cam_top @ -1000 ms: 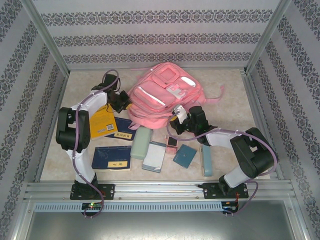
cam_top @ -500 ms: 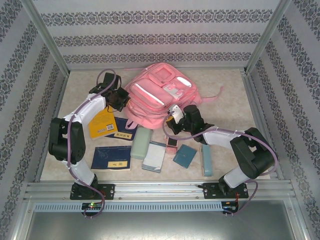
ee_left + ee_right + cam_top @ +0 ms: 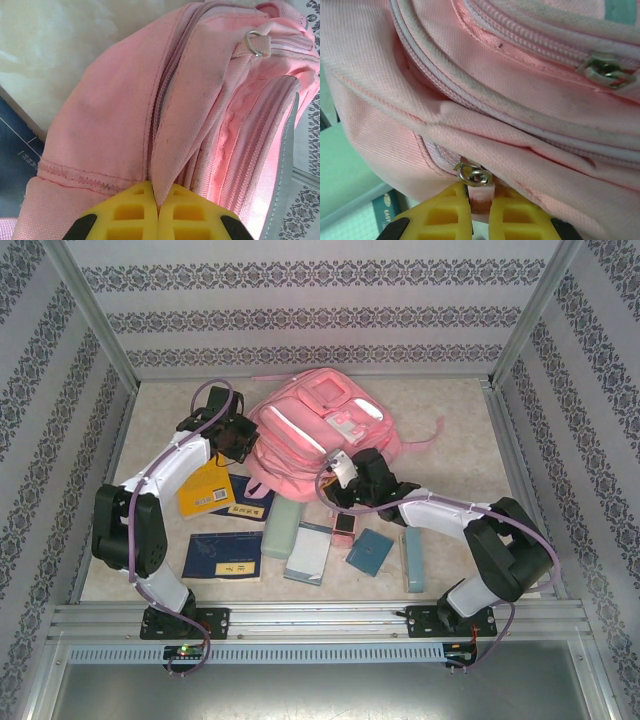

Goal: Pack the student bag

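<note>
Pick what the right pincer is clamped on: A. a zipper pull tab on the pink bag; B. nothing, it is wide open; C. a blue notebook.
A: the right pincer pinches the pink pull tab hanging from a metal ring on the student bag.

Left arm (image 3: 172,466) stretched forward, jaws pinching student bag (image 3: 100,115) fabric, right arm (image 3: 440,510) bent inward, jaws clamping its zip pull (image 3: 480,192).
</note>
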Tool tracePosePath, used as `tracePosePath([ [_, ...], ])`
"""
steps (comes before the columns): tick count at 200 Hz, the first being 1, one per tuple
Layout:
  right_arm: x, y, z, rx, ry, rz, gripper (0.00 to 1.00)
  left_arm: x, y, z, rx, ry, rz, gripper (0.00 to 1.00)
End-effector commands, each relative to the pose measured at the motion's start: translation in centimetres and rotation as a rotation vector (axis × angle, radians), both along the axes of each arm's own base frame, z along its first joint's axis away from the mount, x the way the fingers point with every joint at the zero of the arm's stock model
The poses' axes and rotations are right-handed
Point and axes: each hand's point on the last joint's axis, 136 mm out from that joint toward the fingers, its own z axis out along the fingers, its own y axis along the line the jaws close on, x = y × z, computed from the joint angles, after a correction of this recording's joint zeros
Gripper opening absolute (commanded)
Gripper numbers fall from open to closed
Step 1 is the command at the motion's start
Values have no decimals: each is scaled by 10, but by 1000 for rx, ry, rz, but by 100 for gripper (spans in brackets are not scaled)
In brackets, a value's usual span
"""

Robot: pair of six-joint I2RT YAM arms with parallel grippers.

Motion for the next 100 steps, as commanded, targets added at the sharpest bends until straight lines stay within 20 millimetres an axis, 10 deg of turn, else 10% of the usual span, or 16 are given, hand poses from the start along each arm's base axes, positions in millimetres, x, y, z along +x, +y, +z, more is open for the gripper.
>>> tracePosePath([
  [1,-4,34,33,133,29,50,0,1,-20,24,-72,-71,-4,0],
  [100,-24,54,39,142,27,173,0,-7,-23,13,-74,-81,2,0],
])
